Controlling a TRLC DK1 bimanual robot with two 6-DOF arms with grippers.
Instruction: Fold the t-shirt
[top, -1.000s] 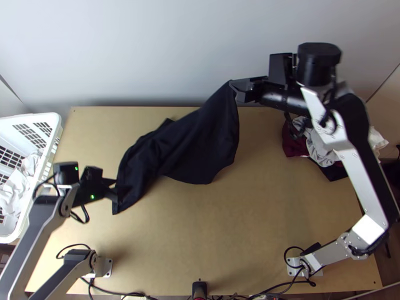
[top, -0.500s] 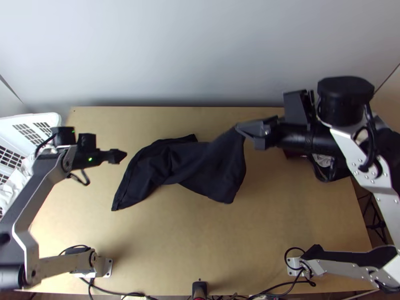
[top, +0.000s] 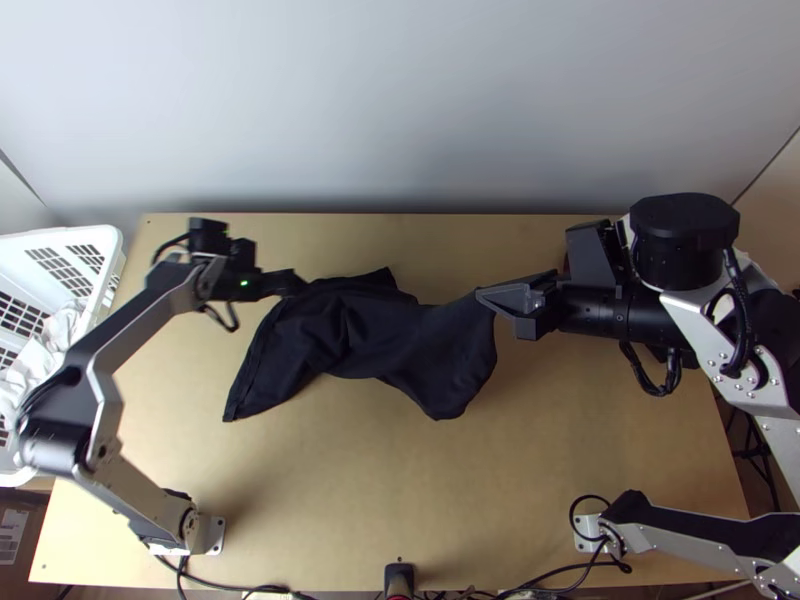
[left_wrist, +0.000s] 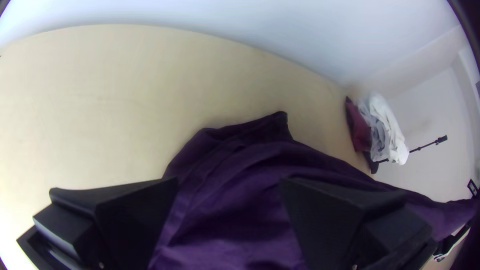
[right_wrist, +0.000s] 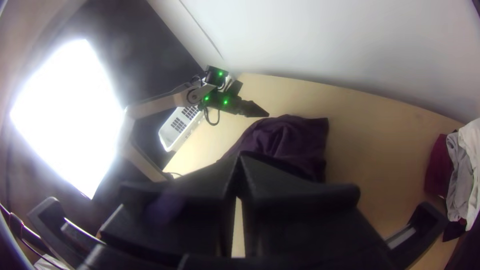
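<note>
Swinging inward, the left gripper (top: 299, 284) has come over the t-shirt (top: 345, 335).

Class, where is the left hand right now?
Top view: the left hand is left of centre, at the far edge of the t-shirt, right of the basket.

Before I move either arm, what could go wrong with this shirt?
The shirt is rumpled below the open left tool, so closing there might pinch several layers. The right tool is shut on one end, so pulling away could drag or bunch the rest. That end looks lifted off the table, so letting go might drop it crooked.
</note>
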